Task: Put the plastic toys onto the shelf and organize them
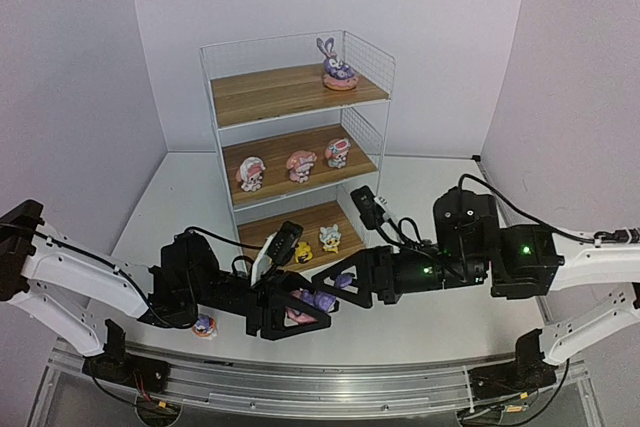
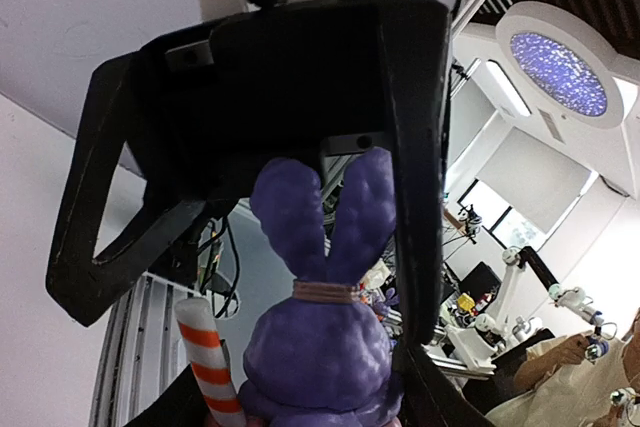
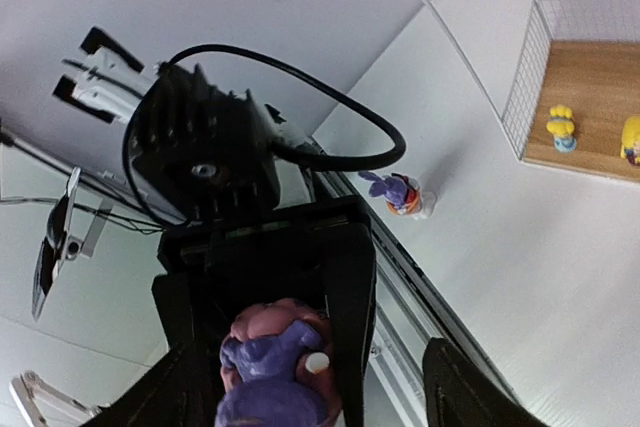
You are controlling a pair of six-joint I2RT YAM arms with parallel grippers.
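Progress check: the shelf (image 1: 270, 92), centre of the overhead view, is mostly filled. Three pink-hatted figures (image 1: 301, 165) line the middle board. One bunny on the top board (image 1: 338, 69) sits at its right end. Two small yellow/white ones (image 1: 329, 238) stand on the bottom board, and I couldn't spot a third small one anywhere.

So I'd say two bunnies are left to place. One is the purple bunny (image 2: 320, 347), low-centre in the overhead view, between the two arms in front of the shelf. The left fingers (image 1: 290, 325) are clenched on it, while the right fingers (image 3: 455, 382) face it spread wide, released, holding nothing. The other, a spare bunny (image 1: 204, 325), stands on the bench (image 1: 180, 207) at lower left, just beside the left arm.

Both arms crowd the shelf's front, so the right one looks like it's in the way of the route in.
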